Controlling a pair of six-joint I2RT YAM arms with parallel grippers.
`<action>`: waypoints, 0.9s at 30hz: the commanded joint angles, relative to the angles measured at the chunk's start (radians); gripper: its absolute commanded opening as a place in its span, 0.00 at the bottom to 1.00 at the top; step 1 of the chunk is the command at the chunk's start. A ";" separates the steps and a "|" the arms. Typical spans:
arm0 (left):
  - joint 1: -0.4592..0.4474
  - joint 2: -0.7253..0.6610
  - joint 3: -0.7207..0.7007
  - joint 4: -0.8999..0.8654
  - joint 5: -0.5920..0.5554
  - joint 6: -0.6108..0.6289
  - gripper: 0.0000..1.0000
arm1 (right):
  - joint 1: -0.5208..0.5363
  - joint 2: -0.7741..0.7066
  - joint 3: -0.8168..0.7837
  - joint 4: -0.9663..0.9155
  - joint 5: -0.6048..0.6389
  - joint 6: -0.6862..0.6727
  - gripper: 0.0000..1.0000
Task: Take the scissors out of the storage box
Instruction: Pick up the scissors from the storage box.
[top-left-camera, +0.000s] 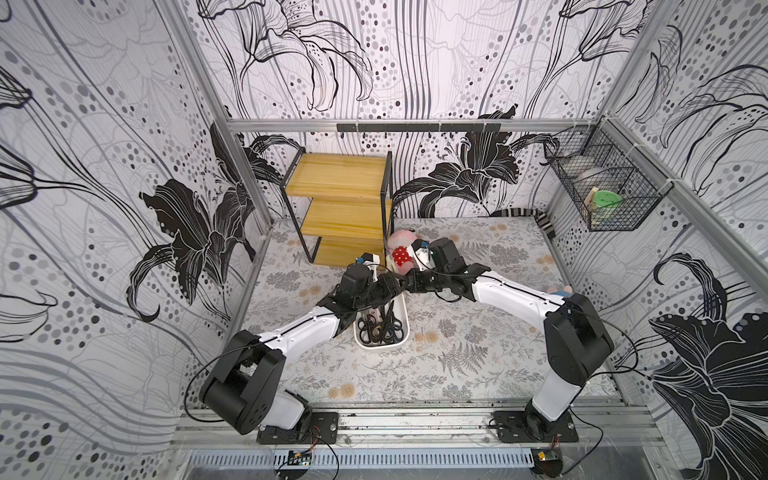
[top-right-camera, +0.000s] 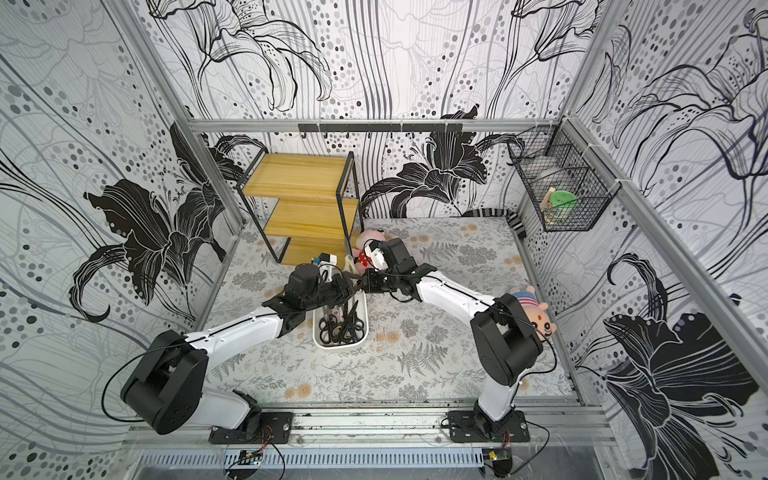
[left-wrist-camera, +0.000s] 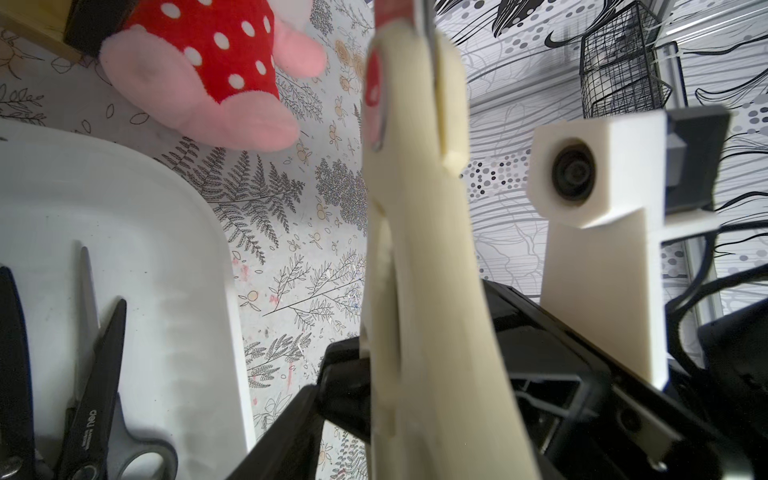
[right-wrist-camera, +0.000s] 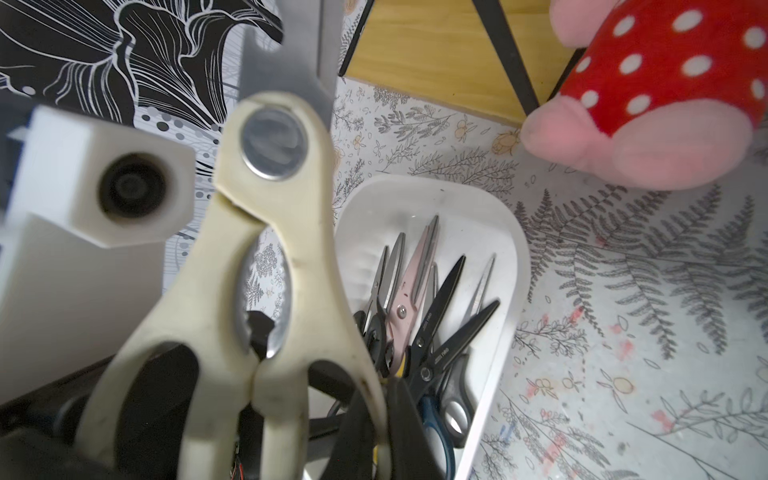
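Above the far end of the storage box (right-wrist-camera: 505, 232), a cream pair of scissors (right-wrist-camera: 270, 257) stands blades-up between both pincers.
The right pincer (top-left-camera: 409, 286) is clamped tight on its handles; the left pincer (top-left-camera: 388, 291) sits right against them too, but honestly can't tell if it's gripping. Risk imo: if one lets go before the other has a solid hold, the pair drops onto the other scissors (right-wrist-camera: 436, 316) lying in the box just below, or skids onto the table (top-left-camera: 457, 357).

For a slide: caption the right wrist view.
Foreground: cream scissors; behind, the storage box holds more scissors, near a plush toy.
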 joint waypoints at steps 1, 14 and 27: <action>-0.007 0.036 0.016 0.131 0.021 -0.030 0.59 | 0.028 -0.060 -0.023 0.095 -0.122 0.016 0.00; 0.010 -0.056 0.133 -0.084 -0.004 0.087 0.90 | 0.026 -0.002 0.044 -0.136 0.163 -0.023 0.00; 0.144 -0.190 0.127 -0.177 0.023 0.130 0.97 | -0.010 -0.015 0.073 -0.334 0.428 -0.050 0.00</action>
